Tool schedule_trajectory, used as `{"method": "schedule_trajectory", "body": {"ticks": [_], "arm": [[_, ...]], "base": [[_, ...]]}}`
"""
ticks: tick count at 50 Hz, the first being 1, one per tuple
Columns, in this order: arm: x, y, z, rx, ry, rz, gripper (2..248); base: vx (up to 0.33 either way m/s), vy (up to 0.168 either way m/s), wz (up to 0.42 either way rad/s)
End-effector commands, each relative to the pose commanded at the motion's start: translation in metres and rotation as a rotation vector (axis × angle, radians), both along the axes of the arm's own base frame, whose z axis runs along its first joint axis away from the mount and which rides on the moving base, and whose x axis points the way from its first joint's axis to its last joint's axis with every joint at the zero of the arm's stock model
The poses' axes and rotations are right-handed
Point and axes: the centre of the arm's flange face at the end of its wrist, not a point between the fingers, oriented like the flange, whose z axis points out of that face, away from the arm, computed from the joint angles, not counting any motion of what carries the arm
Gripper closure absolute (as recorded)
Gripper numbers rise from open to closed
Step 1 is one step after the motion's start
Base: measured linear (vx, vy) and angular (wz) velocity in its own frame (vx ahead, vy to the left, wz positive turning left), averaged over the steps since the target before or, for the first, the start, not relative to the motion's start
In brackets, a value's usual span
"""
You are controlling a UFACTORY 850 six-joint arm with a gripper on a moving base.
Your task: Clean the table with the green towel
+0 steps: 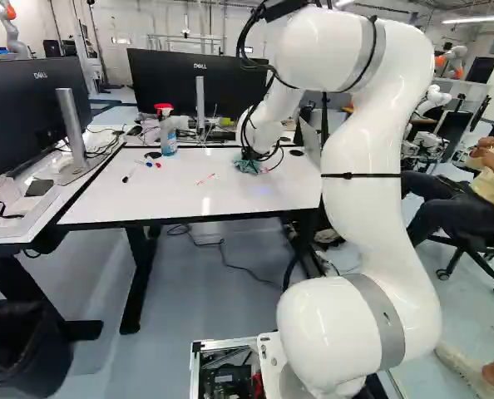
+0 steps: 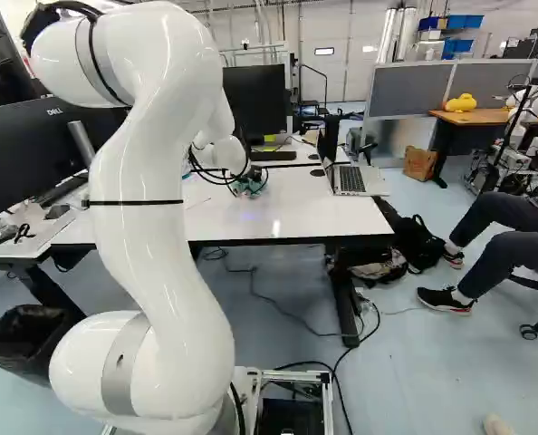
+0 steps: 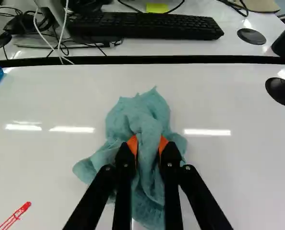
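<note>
A: So what's my gripper (image 3: 148, 146) up to? Pinched tight on the green towel (image 3: 140, 112), orange pads either side of a bunched fold. I figure gripping mid-bundle leaves loose cloth around for wiping. It's on the white table (image 3: 61, 105), toward the far edge.

B: Any actual mess?

A: Red scribble (image 3: 17, 213) just beside the towel, probably my next swipe. I'd watch for the cloth bunching up, tbh. Markers (image 1: 147, 164) and spray bottle (image 1: 168, 137) sit off left, laptop (image 2: 349, 178) right.

B: And beyond?

A: Keyboard (image 3: 145, 25) on the next desk, monitors past that.
</note>
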Motion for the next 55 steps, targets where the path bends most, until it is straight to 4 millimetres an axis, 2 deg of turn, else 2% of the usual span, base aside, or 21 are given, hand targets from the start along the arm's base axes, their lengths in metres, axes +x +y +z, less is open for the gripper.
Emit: {"method": "schedule_trajectory", "body": {"ticks": [11,28,55], "arm": [[0.018,0.008,-0.002,0.001,-0.015,0.011,185],[0.035,0.034,-0.005,0.002,-0.031,0.048,185],[0.039,0.08,-0.006,0.004,-0.039,0.115,185]], "base": [[0.0,0.0,0.0],[0.0,0.0,0.0],[0.0,0.0,0.0]]}}
